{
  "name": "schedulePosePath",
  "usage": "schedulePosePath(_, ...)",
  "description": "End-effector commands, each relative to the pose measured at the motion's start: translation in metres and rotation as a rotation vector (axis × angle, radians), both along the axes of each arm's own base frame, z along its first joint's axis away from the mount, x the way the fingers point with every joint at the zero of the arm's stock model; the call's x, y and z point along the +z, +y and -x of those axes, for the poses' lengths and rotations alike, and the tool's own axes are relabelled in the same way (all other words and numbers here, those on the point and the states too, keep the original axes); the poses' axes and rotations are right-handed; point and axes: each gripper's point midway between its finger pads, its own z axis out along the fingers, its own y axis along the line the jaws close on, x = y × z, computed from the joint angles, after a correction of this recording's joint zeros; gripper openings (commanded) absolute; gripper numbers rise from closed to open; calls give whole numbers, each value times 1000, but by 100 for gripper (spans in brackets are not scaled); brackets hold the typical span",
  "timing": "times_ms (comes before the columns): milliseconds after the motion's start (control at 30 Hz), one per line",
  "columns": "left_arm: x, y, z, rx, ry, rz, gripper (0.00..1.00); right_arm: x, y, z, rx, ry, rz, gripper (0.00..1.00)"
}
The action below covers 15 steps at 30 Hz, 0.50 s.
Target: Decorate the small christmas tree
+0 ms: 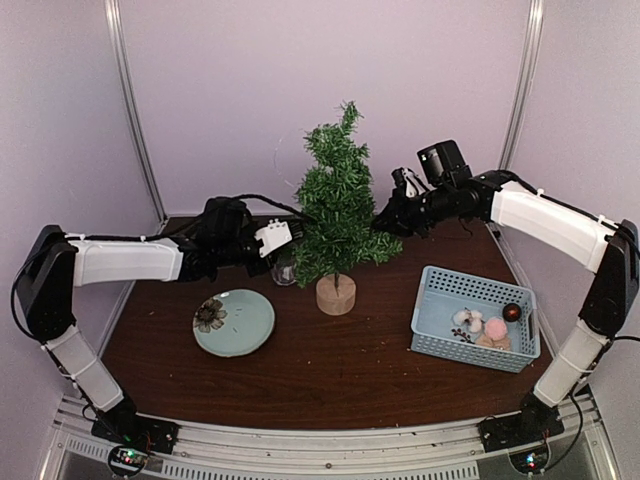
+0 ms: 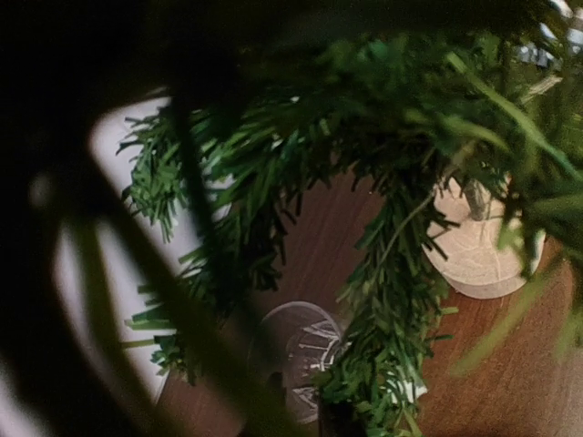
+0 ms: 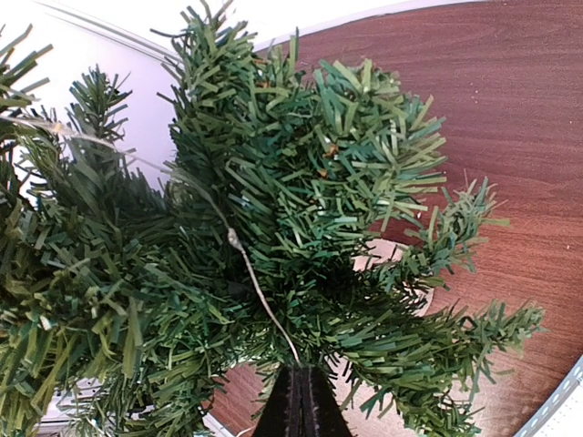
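Green bristle branches of the small christmas tree fill the centre of the overhead view. Its light-wood stump base stands on the brown table, between a teal plate at lower left and a blue basket at lower right. My left gripper reaches into the foliage from the left, its jaws slightly apart. My right gripper, at bottom centre of its wrist view, has its fingers pressed together. A thin pale wire runs from their tips up through the branches — whether it is pinched I cannot tell. A drinking glass stands just left of the stump. A red ball lies in the basket.
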Motion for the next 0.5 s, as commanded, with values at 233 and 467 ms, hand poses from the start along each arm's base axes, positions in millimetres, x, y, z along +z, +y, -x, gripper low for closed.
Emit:
schedulePosePath(233,43,18,14,41,-23,66,30,7,-4,-5,6,-26,1,8)
schedulePosePath(467,59,46,35,131,20,102,54,21,-7,-1,11,-61,-14,27)
